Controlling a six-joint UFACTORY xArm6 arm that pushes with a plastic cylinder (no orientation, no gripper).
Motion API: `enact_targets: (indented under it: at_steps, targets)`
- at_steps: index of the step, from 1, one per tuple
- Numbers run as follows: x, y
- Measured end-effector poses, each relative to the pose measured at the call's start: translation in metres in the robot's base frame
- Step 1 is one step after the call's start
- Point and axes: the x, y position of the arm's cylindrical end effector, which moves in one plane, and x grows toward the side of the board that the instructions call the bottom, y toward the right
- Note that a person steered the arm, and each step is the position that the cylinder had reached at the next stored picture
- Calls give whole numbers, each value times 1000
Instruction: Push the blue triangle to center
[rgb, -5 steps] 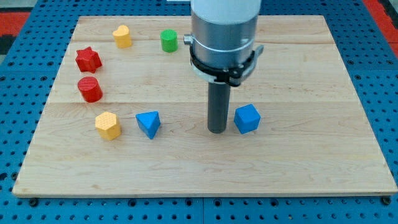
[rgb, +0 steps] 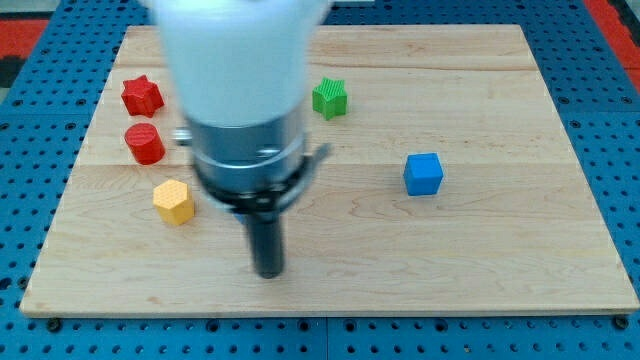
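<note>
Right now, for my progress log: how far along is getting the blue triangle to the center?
Done: nothing I can confirm. In hand: my tip sits near the view's bottom, right of and below the yellow block, well left of the blue cube. The blue triangle barely shows, mostly hidden behind my arm. Left: apparently the whole push to center.

White upper housing, grey metal cylinder, black clamp ring, dark rod, my tip (rgb: 268, 272)
</note>
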Motion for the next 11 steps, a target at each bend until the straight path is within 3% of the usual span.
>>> enact_targets:
  at_steps: [2,4,5,7,10,11]
  targets:
    - [-35,-84]
    - [-86,-25]
    - [-86,10]
    - [-58,24]
    - [-95,71]
    - [-53,62]
